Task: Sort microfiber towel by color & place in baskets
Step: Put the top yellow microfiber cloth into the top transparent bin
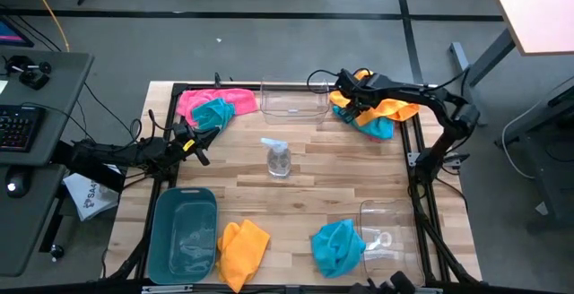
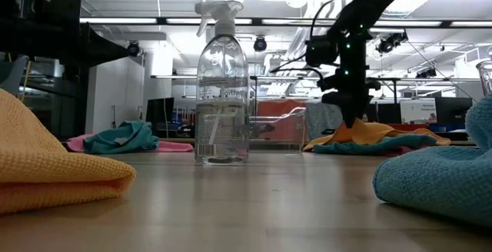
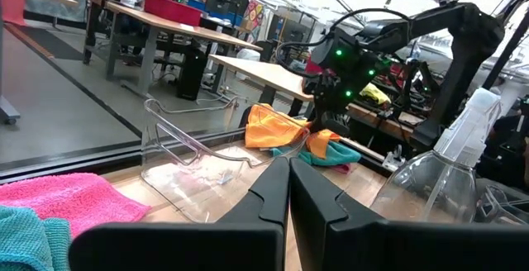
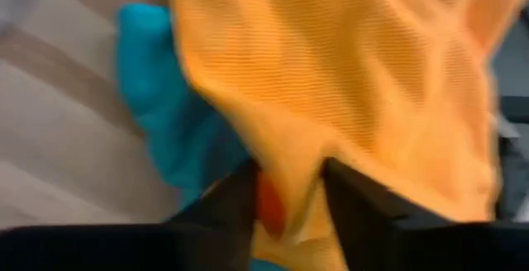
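My right gripper (image 1: 352, 106) (image 2: 352, 121) stands at the table's far right corner, closing on an orange towel (image 1: 395, 109) that lies over a teal towel (image 1: 378, 128). My left gripper (image 1: 204, 146) (image 3: 289, 172) waits shut at the left side, beside a pink towel (image 1: 204, 99) with a teal towel (image 1: 215, 113) on it. One clear basket (image 1: 294, 102) sits at the far edge, another (image 1: 390, 236) near right, and a teal basket (image 1: 184, 231) near left. Another orange towel (image 1: 242, 251) and another teal towel (image 1: 337, 246) lie near the front edge. My right gripper is closing on a raised fold of the orange towel (image 4: 289, 180) between its two fingers (image 4: 240, 201), coming from above and pointing down. The cloth bunches up between the fingers. The rest of it (image 2: 384, 133) still lies on the teal towel and the table.
A clear spray bottle (image 1: 279, 158) (image 2: 223, 91) stands upright at the table's middle, between the arms. A dark frame rail (image 1: 414, 151) runs along the table's right edge. Bare wood shows around the bottle and in front of the far clear basket.
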### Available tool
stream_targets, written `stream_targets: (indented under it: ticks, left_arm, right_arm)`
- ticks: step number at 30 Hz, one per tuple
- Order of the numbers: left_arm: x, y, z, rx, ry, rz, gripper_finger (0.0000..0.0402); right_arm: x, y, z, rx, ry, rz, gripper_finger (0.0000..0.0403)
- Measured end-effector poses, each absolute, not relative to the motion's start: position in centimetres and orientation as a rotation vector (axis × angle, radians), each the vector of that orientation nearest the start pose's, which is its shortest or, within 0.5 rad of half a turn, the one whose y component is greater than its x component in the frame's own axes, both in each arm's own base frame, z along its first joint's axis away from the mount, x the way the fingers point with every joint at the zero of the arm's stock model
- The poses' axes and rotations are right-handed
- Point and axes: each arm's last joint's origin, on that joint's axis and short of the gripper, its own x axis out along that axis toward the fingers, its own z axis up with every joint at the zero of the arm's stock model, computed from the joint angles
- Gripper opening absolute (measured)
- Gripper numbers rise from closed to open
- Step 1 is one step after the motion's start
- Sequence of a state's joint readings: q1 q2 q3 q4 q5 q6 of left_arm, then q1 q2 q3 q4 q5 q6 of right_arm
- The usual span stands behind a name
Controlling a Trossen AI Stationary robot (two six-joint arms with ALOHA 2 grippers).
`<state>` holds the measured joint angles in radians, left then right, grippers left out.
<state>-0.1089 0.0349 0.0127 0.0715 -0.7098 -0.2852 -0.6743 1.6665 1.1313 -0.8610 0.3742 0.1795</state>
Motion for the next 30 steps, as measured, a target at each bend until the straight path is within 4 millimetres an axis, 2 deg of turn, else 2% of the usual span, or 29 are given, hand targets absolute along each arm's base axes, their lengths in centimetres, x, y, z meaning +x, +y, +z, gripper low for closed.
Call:
stream_targets:
  ticks: [2, 3, 5, 8, 13, 15, 17, 20, 22, 26, 30]
  left_arm:
    - [9.4, 0.9, 17.2, -0.296, -0.131, 0.59, 0.0]
    - [9.4, 0.9, 17.2, -0.297, -0.132, 0.59, 0.0]
    - [9.4, 0.9, 17.2, -0.297, -0.132, 0.59, 0.0]
    - [9.4, 0.9, 17.2, -0.297, -0.132, 0.59, 0.0]
    - [9.4, 0.9, 17.2, -0.297, -0.132, 0.59, 0.0]
    - [9.4, 0.9, 17.2, -0.297, -0.132, 0.59, 0.0]
    - [9.4, 0.9, 17.2, -0.296, -0.131, 0.59, 0.0]
    - [9.4, 0.9, 17.2, -0.296, -0.131, 0.59, 0.0]
    - [9.4, 0.9, 17.2, -0.297, -0.132, 0.59, 0.0]
    - [9.4, 0.9, 17.2, -0.297, -0.132, 0.59, 0.0]
    - [9.4, 0.9, 17.2, -0.296, -0.131, 0.59, 0.0]
  right_arm:
    - [22.6, -19.5, 20.6, 0.317, 1.372, -0.997, 0.0038]
    - [22.4, -19.4, 21.3, 0.306, 1.369, -0.992, 0.002]
    - [22.1, -19.2, 23.6, 0.303, 1.324, -1.014, 0.0017]
    - [21.7, -18.3, 29.4, 0.279, 1.174, -1.031, 0.0004]
    - [20.3, -16.2, 41.0, 0.224, 0.631, -1.011, 0.0002]
    - [19.8, -15.6, 44.4, 0.212, 0.406, -0.926, 0.0003]
    - [19.7, -15.1, 46.7, 0.227, 0.22, -0.807, 0.0002]
    - [20.5, -14.6, 48.4, 0.243, 0.046, -0.593, 0.0001]
    - [21.7, -14.4, 48.7, 0.228, -0.026, -0.487, 0.0001]
    - [24.2, -14.8, 48.5, 0.197, -0.123, -0.424, 0.0001]
    - [25.9, -15.8, 48.5, 0.177, -0.229, -0.403, 0.0]
